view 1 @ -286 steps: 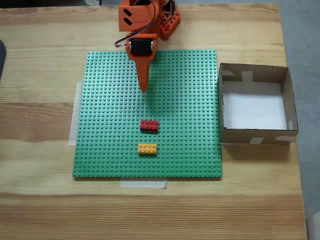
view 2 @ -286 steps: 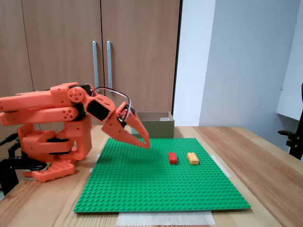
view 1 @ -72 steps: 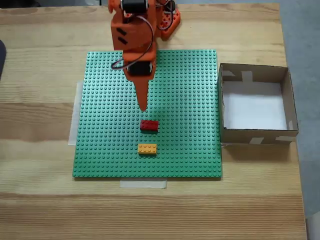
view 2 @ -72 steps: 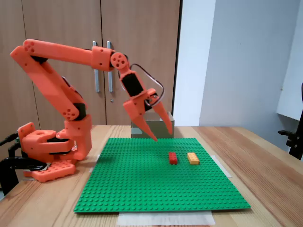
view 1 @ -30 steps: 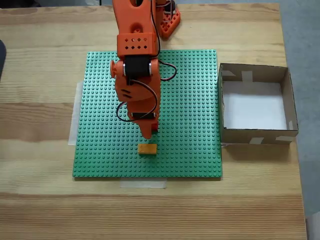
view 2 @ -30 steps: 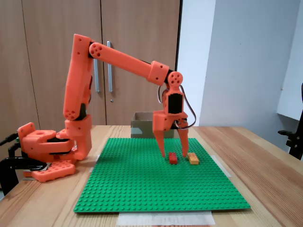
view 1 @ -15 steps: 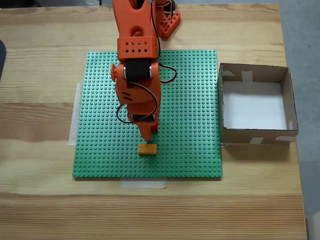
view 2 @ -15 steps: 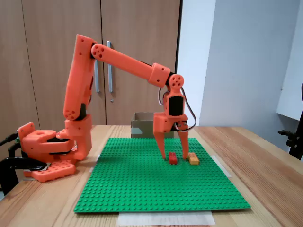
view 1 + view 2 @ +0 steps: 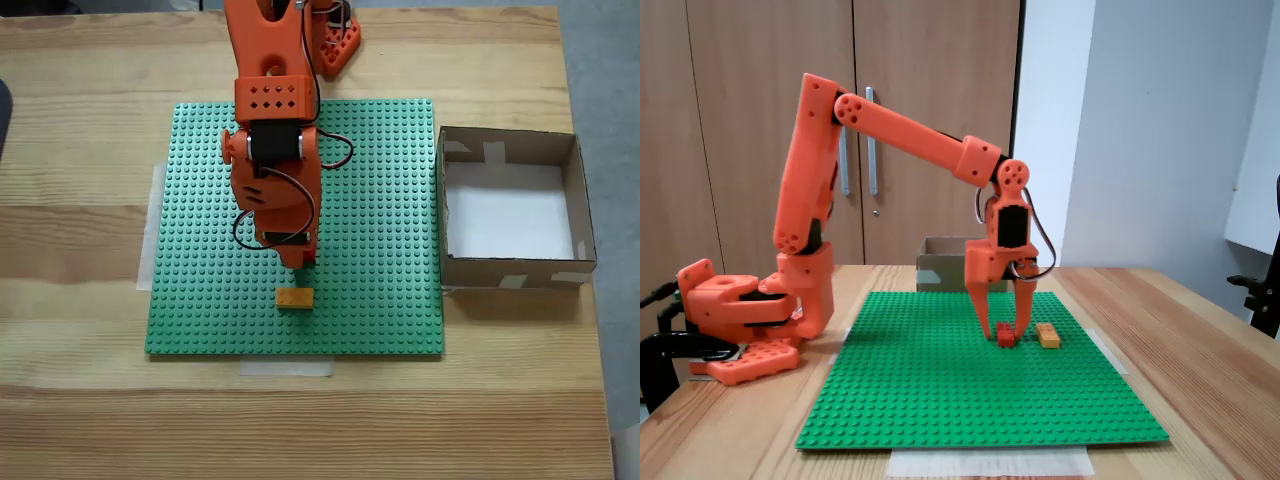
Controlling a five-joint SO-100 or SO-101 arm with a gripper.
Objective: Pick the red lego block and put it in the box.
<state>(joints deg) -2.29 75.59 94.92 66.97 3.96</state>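
The red lego block [image 9: 1007, 337] lies on the green studded baseplate [image 9: 940, 390], just left of a yellow brick [image 9: 1047, 335]. My orange gripper [image 9: 1007, 332] points straight down with one finger on each side of the red block, tips almost at the plate and narrowly open. In the fixed view from above, the gripper [image 9: 297, 264] covers nearly all of the red block, just above the yellow brick [image 9: 294, 298]. The brown cardboard box [image 9: 510, 271] with its white floor stands right of the baseplate [image 9: 380, 200]. From the side, the box [image 9: 940, 268] shows behind the arm.
The arm's orange base [image 9: 740, 320] sits at the left end of the wooden table [image 9: 80, 400]. Wooden cupboard doors [image 9: 760, 60] stand behind it. Pale tape [image 9: 286, 367] holds the baseplate's edges to the table.
The gripper has dropped a little lower over the red block, and its fingers have drawn closer around it. The block, the yellow brick and the box have not moved.
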